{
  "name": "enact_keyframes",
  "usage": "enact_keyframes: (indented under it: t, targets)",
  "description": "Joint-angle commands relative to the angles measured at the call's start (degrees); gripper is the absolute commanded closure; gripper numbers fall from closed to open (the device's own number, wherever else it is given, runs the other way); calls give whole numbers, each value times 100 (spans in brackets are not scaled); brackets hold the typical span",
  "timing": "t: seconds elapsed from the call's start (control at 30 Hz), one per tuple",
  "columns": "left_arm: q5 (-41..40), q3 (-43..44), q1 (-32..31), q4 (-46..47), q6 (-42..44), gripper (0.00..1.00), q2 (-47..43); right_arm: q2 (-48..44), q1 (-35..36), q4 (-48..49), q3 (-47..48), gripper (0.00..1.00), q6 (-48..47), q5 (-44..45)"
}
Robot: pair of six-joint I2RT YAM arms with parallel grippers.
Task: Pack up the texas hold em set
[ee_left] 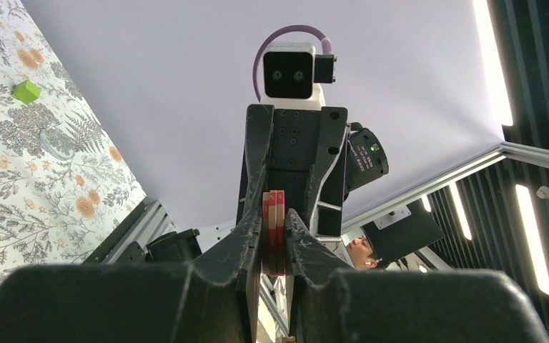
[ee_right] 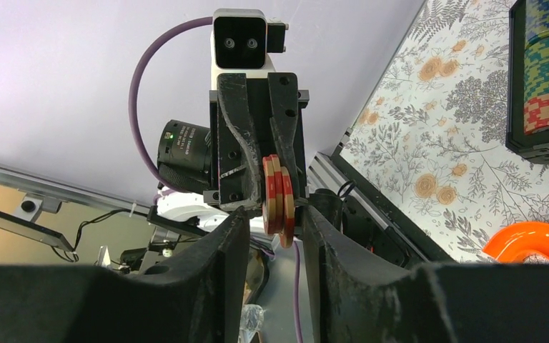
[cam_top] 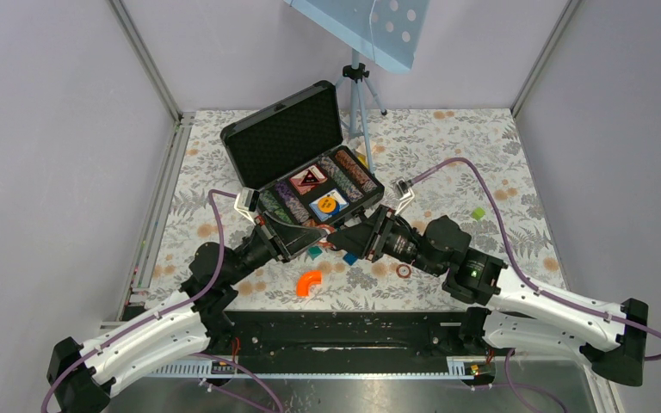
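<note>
Pinching a small stack of red-and-cream round chips (ee_left: 277, 236) on edge, the left claw (ee_left: 275, 218) faces the spread right claw (ee_right: 275, 214) nose to nose, with the black foam-lined briefcase (cam_top: 286, 138) lying open just beyond.

- Floral-print table cover (cam_top: 482, 155): grey leaves and orange blossoms, spread over the whole work surface.
- Orange curved plastic piece (cam_top: 309, 283): an elbow shape lying flat near the front edge of the cover; it also shows low in the right wrist view.
- Small teal block (cam_top: 314, 252) and small blue block (cam_top: 349, 257): near each other, just behind the orange piece, both partly hidden.
- Small green block (cam_top: 478, 212): alone on the right half of the cover, well apart from the others.
- Tripod (cam_top: 357, 95): stands at the back and carries a tilted, light-blue perforated panel (cam_top: 370, 26).
- Aluminium frame posts (cam_top: 146, 56) against plain pale walls.
- Left wrist view: ceiling light strips (ee_left: 492, 64) and part of a person's head (ee_left: 361, 250).
</note>
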Motion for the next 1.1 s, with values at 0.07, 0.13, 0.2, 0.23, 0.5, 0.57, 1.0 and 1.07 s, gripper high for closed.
enact_keyframes:
  t: [0.07,0.13,0.2,0.23,0.5,0.57,1.0,1.07]
  targets:
    - [70,-27,-29,465,-87,100,-4,60,-51,327,203,62,-45,45]
    - [74,-32,-21,480,-92,100,6,70,-64,331,216,62,-36,45]
    - [86,-38,-20,501,-104,100,15,97,-64,344,223,62,-37,38]
    - [85,-42,-25,505,-100,100,15,107,-58,352,227,62,-30,34]
    - [78,-73,-26,531,-129,100,7,133,-77,379,231,65,-30,50]
    - [82,-73,-19,541,-131,100,7,145,-81,405,232,68,-35,54]
    - [73,-65,-22,526,-133,79,33,192,-99,463,187,100,51,31]
    - [70,-58,-27,508,-139,66,24,186,-107,464,189,100,51,29]
